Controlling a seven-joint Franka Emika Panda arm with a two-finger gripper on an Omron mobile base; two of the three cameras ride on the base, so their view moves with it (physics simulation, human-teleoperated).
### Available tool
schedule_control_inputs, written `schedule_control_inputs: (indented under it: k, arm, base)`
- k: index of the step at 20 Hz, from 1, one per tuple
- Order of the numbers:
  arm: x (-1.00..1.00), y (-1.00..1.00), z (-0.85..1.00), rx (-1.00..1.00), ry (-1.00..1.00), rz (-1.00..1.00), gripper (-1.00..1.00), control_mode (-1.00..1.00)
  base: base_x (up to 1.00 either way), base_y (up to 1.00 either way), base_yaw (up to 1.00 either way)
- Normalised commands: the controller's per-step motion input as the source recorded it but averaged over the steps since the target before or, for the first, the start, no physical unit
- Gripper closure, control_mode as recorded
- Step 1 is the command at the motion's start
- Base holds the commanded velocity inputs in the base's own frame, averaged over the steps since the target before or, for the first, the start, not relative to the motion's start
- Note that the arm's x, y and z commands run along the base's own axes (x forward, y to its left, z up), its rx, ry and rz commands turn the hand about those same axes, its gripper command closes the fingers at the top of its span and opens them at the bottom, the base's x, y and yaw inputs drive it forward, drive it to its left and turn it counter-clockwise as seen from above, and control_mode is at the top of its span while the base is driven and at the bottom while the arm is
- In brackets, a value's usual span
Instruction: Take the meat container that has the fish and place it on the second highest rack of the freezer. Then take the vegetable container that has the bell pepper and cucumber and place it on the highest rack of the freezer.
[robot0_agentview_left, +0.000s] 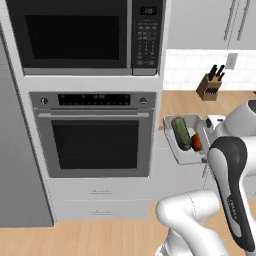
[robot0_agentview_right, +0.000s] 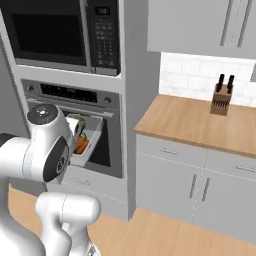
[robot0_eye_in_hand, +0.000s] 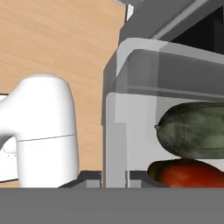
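At far left in the left base view stands a grey cabinet side (robot0_agentview_left: 20, 165), then the oven column: microwave (robot0_agentview_left: 85, 35) above, oven (robot0_agentview_left: 95, 135) below, both black-fronted.

Right of the oven, held up in the air beside the white arm (robot0_agentview_left: 232, 185), is the tray (robot0_agentview_left: 182, 152). It is a pale, translucent, shallow rectangular container with a raised rim. In it lies the cucumber (robot0_agentview_left: 181, 133), a stubby dark green cylinder with mottled skin, and just beside that the pepper (robot0_agentview_left: 196, 142), small, rounded and red-orange, touching or nearly touching the cucumber.

In the hand view the gripper (robot0_eye_in_hand: 115, 177) is pinched nearly closed on the tray's wall, its two dark tips on either side of the wall.

Further right a wooden counter (robot0_agentview_right: 200, 122) carries a knife block (robot0_agentview_right: 221, 100) against the white tiled wall.
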Motion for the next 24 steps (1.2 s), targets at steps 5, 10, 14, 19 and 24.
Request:
schedule_control_inputs:
  k: [5,10,14,19,24]
  arm:
    - [0.00,0.00,0.00,0.00,0.00,0.00,1.00,1.00]
    - [0.00,0.00,0.00,0.00,0.00,0.00,1.00,1.00]
    - [0.00,0.00,0.00,0.00,0.00,0.00,1.00,1.00]
    - [0.00,0.00,0.00,0.00,0.00,0.00,1.00,1.00]
    - [0.00,0.00,0.00,0.00,0.00,0.00,1.00,1.00]
  base:
    - [0.22,0.98,0.10]
    - [0.41,0.98,0.26]
    - [0.39,1.00,0.24]
    - [0.44,1.00,0.29]
    - [0.39,1.00,0.15]
